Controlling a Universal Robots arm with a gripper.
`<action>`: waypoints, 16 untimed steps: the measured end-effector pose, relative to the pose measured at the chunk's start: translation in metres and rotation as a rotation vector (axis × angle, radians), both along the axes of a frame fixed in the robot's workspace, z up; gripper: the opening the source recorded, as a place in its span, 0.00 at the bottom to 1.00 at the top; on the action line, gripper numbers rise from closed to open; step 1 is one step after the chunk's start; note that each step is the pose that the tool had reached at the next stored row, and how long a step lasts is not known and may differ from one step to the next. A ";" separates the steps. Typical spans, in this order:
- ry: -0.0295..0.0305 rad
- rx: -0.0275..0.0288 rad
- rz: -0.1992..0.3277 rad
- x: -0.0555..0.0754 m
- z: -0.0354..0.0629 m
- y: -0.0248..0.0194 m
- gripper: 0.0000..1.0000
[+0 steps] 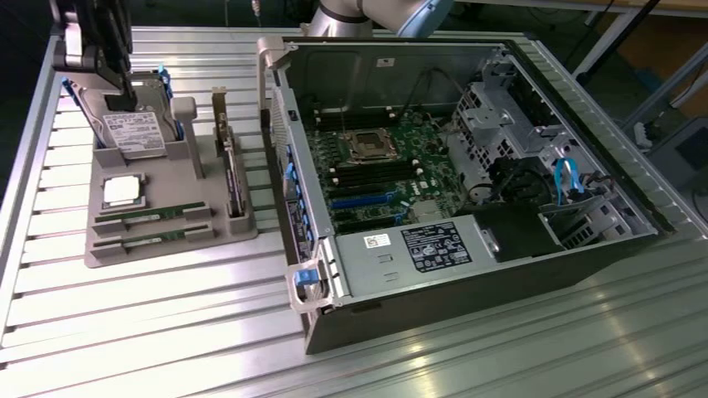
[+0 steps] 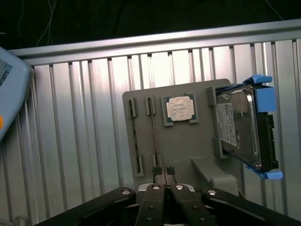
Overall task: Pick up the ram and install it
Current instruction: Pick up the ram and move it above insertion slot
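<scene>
Gripper [image 2: 163,170] shut, empty, poised above tray [image 2: 188,141] at desk's edge, exterior view's left. Ram [image 1: 152,217] seated in tray slot. Pick-up judged unstarted; opened, aligned jaws called for.

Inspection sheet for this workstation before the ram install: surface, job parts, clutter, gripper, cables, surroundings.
Surface: ribbed aluminium table, carrying a grey parts holder and an open computer case.
Job's things: two ram sticks lie in the holder's long slots; the motherboard is exposed in the case.
Clutter: processor chip, hard drive and expansion card on the same holder.
Grippers: gripper shut, nothing seen in it, over the holder near one ram slot's end.
Cables: blue cables inside the case.
Surroundings: robot arm behind the case; light blue device at the table's edge.
</scene>
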State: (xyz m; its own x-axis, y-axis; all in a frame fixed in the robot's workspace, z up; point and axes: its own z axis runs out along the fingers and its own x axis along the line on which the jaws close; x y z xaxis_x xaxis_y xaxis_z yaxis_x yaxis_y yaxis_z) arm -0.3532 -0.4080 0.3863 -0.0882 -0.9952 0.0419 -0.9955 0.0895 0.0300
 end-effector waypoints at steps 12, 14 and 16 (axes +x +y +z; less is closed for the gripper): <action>0.0000 0.0001 0.000 0.000 0.0000 0.0000 0.24; -0.0001 0.0002 0.000 0.000 0.0000 0.0000 0.24; -0.0001 0.0002 0.000 0.000 0.0000 0.0000 0.24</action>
